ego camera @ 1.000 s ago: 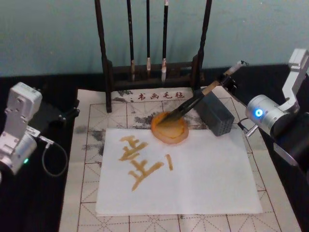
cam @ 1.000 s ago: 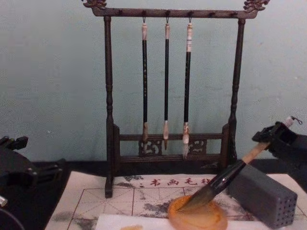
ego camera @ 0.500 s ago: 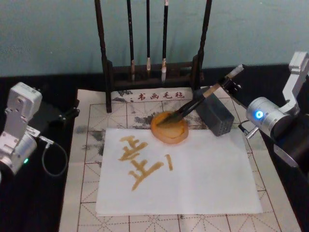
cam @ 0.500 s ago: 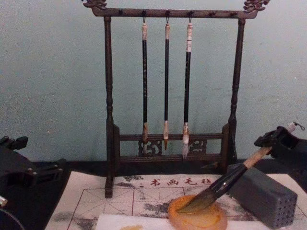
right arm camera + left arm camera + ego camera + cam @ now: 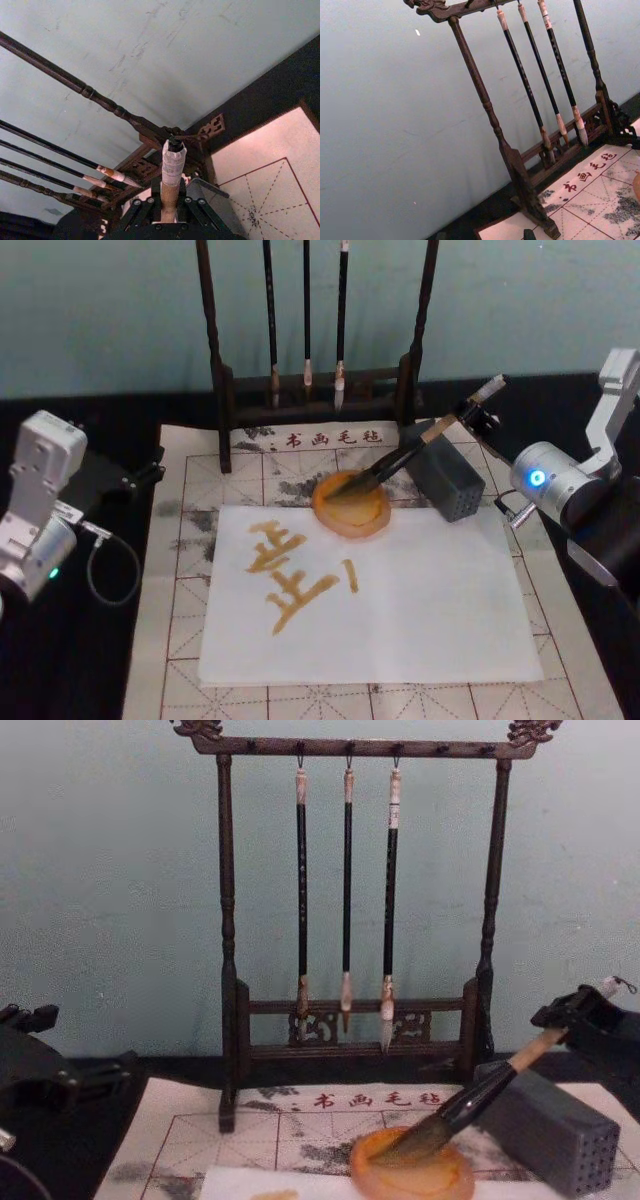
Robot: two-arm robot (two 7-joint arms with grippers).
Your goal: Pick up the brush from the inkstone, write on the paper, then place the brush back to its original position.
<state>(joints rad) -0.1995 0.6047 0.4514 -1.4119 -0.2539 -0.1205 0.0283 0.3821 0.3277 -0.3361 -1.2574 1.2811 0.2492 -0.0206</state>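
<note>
Brush [image 5: 410, 452] lies slanted, tuft in the inkstone [image 5: 351, 504] and handle rising toward two o'clock across the grey block [image 5: 447, 480]. We see our right hand [image 5: 478, 412] pinching the handle near its whitish cap, its fingers partly hiding the handle. Paper [image 5: 420, 610], bearing yellowish strokes, touches the inkstone at six o'clock. Our left hand [image 5: 135, 478] sits at nine o'clock; it is open and empty.

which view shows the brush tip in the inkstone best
The chest view: from the side, the brush slants down with its bristles resting in the inkstone. The head view shows the same contact from above. The right wrist view shows just the handle's capped end in the right gripper. The left wrist view misses it.
</note>
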